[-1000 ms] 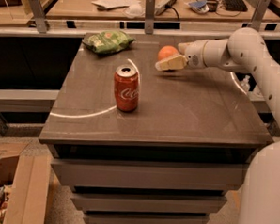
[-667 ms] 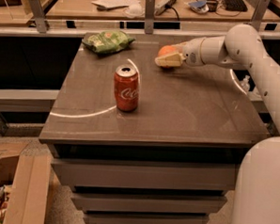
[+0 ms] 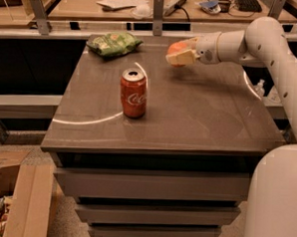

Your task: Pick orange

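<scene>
The orange (image 3: 176, 47) is a small round orange fruit, held between the cream fingers of my gripper (image 3: 180, 53) above the far right part of the dark table (image 3: 188, 112). The gripper is shut on the orange and holds it clear of the tabletop. My white arm (image 3: 252, 43) reaches in from the right. The fingers hide the lower part of the fruit.
A red Coca-Cola can (image 3: 133, 93) stands upright near the table's middle left. A green crinkled snack bag (image 3: 112, 43) lies at the far left corner. A rail and desks with papers run behind the table. Cardboard boxes (image 3: 9, 203) sit on the floor at lower left.
The gripper has lifted the orange up off the tabletop and drawn it slightly back. The can and the bag have not moved.
</scene>
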Tool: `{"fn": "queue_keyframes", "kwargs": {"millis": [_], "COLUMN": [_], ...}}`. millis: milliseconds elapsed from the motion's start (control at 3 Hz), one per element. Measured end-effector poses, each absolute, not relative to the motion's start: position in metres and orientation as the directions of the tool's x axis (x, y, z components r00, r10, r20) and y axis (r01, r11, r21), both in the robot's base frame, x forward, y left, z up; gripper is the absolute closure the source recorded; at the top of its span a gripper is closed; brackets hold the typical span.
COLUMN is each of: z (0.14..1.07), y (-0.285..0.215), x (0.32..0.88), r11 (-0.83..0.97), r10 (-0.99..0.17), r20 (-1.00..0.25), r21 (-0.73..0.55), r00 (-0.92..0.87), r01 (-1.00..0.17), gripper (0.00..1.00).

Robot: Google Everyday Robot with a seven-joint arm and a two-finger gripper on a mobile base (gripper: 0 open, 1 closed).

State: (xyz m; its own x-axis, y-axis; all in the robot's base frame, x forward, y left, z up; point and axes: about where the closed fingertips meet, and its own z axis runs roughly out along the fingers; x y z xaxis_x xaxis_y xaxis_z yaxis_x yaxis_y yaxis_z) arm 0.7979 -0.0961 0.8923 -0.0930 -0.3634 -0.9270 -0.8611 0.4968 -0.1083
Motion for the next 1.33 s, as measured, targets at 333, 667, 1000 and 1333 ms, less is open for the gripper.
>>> {"fn": "queue_keyframes", "kwargs": {"millis": [333,667,1000,1333], "z": [0.936,0.981,0.982,0.982], "y": [-0.085,-0.073,-0.073,-0.071], "x": [0.765,0.728,0.715,0.716], "r11": [0.334,0.149,0.079,0.084], "r10": [-0.347,-0.323,-0.324,-0.323], "r20": [-0.932,-0.883,-0.855,-0.858], "r21": [-0.224,-0.402,-0.451,-0.445], "r00": [0.102,0.340,0.405,0.398], "r01": [-0.916,-0.903,-0.889,-0.891], "gripper": [1.00,1.00,1.00,1.00]}}
